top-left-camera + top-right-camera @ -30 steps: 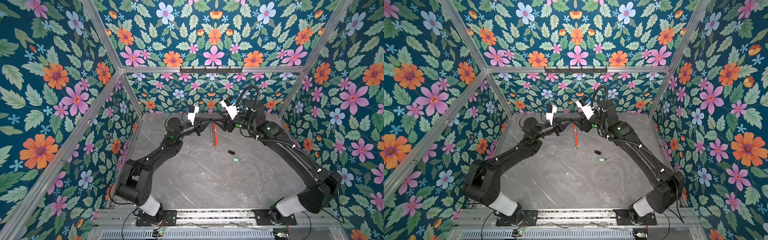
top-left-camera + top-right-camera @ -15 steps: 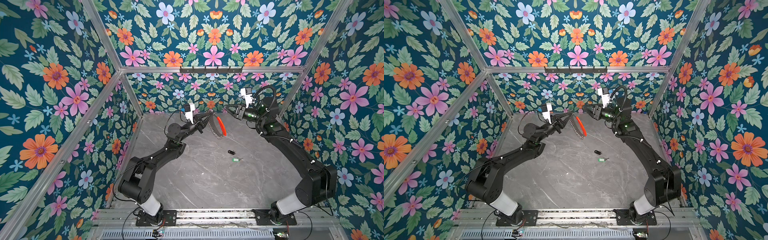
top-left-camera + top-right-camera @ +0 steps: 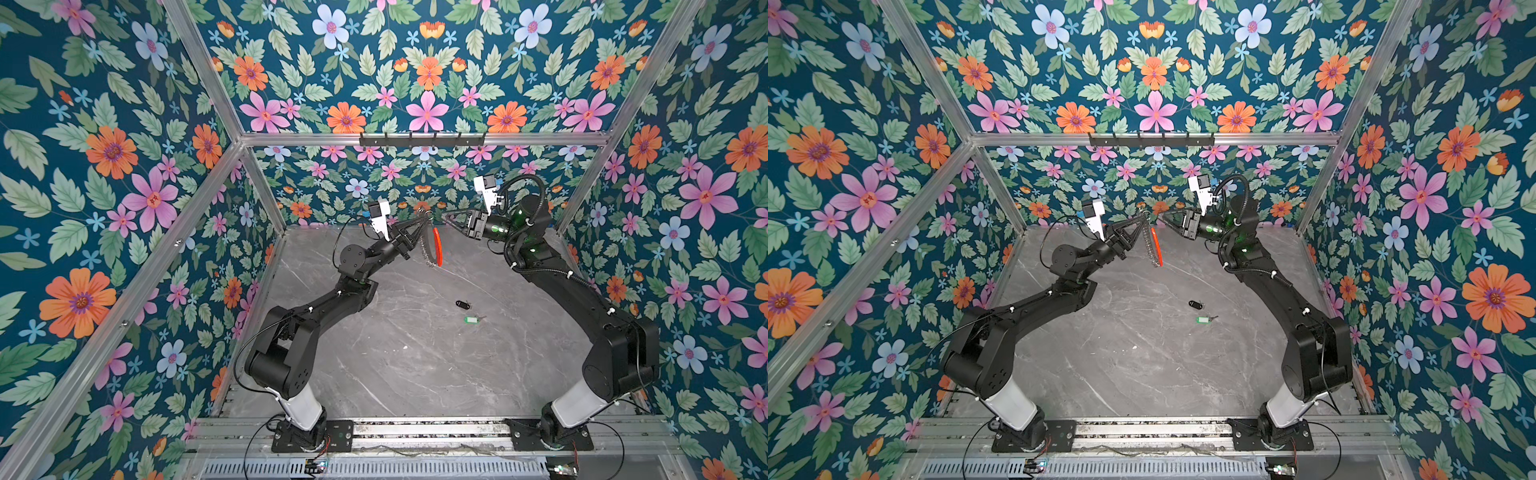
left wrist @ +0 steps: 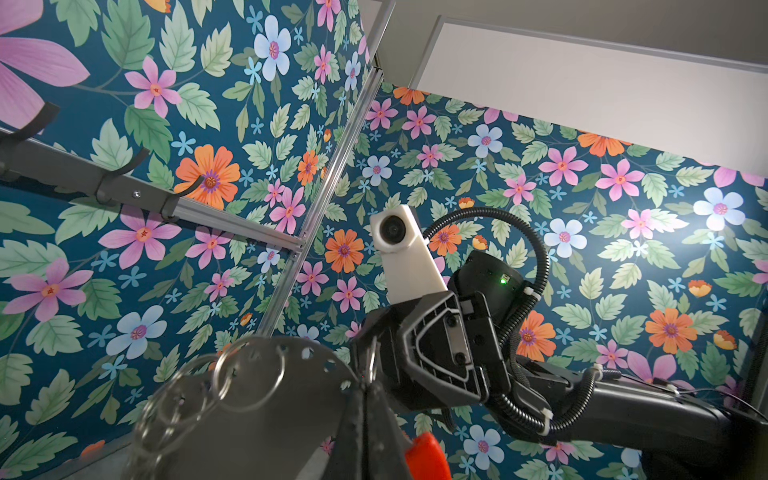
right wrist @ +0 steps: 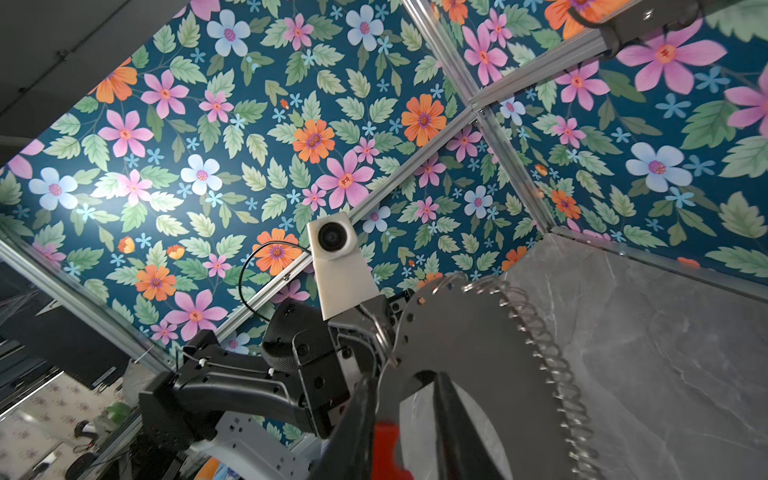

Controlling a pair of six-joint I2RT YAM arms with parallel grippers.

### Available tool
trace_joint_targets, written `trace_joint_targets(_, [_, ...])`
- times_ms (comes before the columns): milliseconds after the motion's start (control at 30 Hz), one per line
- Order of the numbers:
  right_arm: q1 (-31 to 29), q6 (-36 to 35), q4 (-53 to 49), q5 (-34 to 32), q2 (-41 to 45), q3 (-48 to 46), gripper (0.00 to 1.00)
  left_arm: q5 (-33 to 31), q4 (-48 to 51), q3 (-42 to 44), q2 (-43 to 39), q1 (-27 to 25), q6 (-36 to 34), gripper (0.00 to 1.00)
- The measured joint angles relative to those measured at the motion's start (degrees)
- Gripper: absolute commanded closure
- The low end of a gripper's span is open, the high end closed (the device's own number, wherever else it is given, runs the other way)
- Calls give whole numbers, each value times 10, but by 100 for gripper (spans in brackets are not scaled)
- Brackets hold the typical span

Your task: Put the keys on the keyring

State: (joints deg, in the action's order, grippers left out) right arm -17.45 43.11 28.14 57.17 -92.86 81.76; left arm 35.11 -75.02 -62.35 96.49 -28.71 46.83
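The keyring (image 3: 424, 246), a flat grey hoop with a red-orange arc and a fringe of silver split rings, hangs edge-on above the back of the table in both top views (image 3: 1148, 243). My left gripper (image 3: 424, 216) (image 4: 365, 390) is shut on its top edge. My right gripper (image 3: 444, 216) (image 5: 403, 378) nears the same spot from the right. Its jaws stand a little apart, just short of the small split ring at the top, with a gap beside one finger. The keys lie on the table in front: a black-fob key (image 3: 462, 305) (image 3: 1195, 305) and a green-tag key (image 3: 471, 319) (image 3: 1203, 319).
The grey marble table (image 3: 415, 374) is boxed in by floral walls with aluminium posts. A black rail of hooks (image 3: 422, 139) runs along the back wall above both grippers. Both arm bases sit on a metal rail (image 3: 415, 428) at the front edge.
My left arm has lifted the keyring higher, and it still hangs from the gripper. My right gripper pulled back and rose, then came in on the hoop's top with its jaws narrowing.
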Motion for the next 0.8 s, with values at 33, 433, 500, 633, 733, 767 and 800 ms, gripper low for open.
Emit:
trace_joint_targets(33, [-1, 0, 0, 1, 0, 2, 75, 0, 0, -3, 0, -1, 2, 100])
trace_joint_targets(433, [-10, -16, -13, 16, -1, 12, 82, 5, 3, -14, 8, -6, 10, 100])
trace_joint_targets(500, [-10, -18, -14, 17, -1, 15, 82, 7, 3, -15, 8, -6, 11, 100])
trace_joint_targets(633, [-11, -24, -14, 18, -2, 21, 79, 9, 3, -19, 9, -6, 14, 100])
trace_joint_targets(733, [-11, -28, -15, 21, -5, 25, 78, 9, 4, -19, 9, -6, 15, 100])
trace_joint_targets(767, [-10, -28, -16, 21, -6, 26, 77, 9, 4, -19, 9, -6, 16, 100])
trace_joint_targets(800, [-10, -28, -17, 22, -6, 27, 76, 9, 4, -19, 9, -6, 16, 100])
